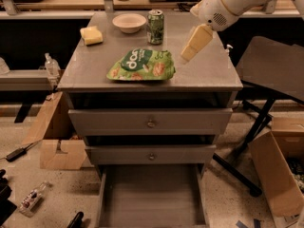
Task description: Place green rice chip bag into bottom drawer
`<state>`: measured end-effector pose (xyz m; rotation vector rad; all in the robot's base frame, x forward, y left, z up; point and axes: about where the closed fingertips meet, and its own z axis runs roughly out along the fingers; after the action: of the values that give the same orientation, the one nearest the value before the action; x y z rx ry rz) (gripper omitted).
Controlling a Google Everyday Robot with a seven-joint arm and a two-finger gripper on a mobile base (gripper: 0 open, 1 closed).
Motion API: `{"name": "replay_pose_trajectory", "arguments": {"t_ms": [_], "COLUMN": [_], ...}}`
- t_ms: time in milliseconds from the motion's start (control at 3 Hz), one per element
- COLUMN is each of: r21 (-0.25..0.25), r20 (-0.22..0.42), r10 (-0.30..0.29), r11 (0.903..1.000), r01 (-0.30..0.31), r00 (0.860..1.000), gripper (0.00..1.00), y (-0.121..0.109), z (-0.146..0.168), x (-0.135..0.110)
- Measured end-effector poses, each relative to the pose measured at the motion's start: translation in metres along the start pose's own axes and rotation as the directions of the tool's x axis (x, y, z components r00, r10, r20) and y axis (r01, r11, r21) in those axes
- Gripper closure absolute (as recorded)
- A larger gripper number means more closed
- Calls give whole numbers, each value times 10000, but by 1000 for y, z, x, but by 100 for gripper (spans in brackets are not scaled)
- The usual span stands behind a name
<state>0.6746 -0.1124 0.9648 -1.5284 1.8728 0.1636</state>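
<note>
The green rice chip bag (141, 65) lies flat on the grey cabinet top (95, 72), near the front middle. My gripper (194, 45) hangs above the cabinet top just right of the bag, its pale fingers pointing down-left, not touching the bag. The white arm reaches in from the upper right. The bottom drawer (151, 196) is pulled out at the cabinet's foot, its flat grey floor bare. The two upper drawers (150, 122) with round knobs are closed.
A green drink can (155, 26), a white bowl (128, 22) and a yellow sponge (91, 35) stand at the back of the cabinet top. A dark table (270, 65) stands at the right. Cardboard boxes (278, 172) lie on the floor on both sides.
</note>
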Motion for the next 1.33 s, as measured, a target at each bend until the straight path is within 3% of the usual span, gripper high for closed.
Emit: {"name": "replay_pose_trajectory", "arguments": {"t_ms": [333,1000,1333], "r21": [-260,-1706,-2005], "r20": [-156,-580,-666], "r10": [-112,-668,-819], "r11": [9996,9837,9774], "r01": [108,560,671], "r00": [9998,9961,9944], "gripper": [0,0,15], "y": [7,30,36], "z": [13,115,147], "x": [-1,-11,-21]}}
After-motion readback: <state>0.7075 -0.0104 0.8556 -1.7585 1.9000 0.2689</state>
